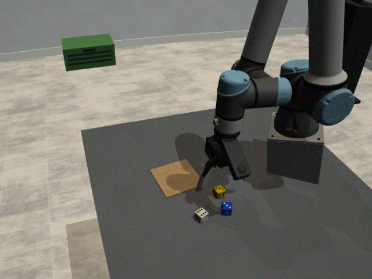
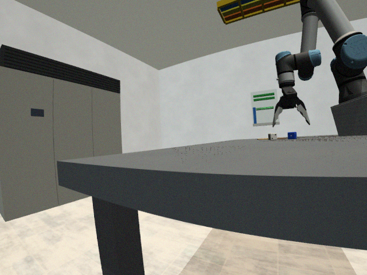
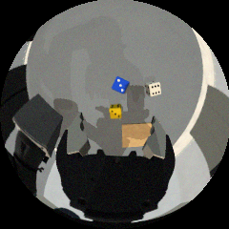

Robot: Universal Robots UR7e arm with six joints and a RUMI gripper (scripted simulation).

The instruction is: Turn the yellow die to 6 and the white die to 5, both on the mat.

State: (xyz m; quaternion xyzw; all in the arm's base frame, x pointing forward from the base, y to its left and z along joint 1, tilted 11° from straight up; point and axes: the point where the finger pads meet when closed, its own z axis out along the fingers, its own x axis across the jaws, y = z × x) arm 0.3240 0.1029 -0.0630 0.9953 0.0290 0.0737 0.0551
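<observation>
Yellow die (image 1: pixel 218 191) flat on grey table (image 1: pixel 144 240), off mat (image 1: pixel 168 175).

On the dark grey desk (image 1: pixel 144 240) lie a tan mat (image 1: pixel 174 177), a yellow die (image 1: pixel 218 191) with black pips, a blue die (image 1: pixel 226 208) with white pips, and a white die (image 1: pixel 201 214) with black pips. A green toolbox (image 1: pixel 88 52) sits at upper left.

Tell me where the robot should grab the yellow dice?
Probably from straight above, pinching two opposite side faces of the yellow die. It is a small cube lying flat on the table, with the blue die a gap away. The open gripper hangs above, holding nothing.
</observation>
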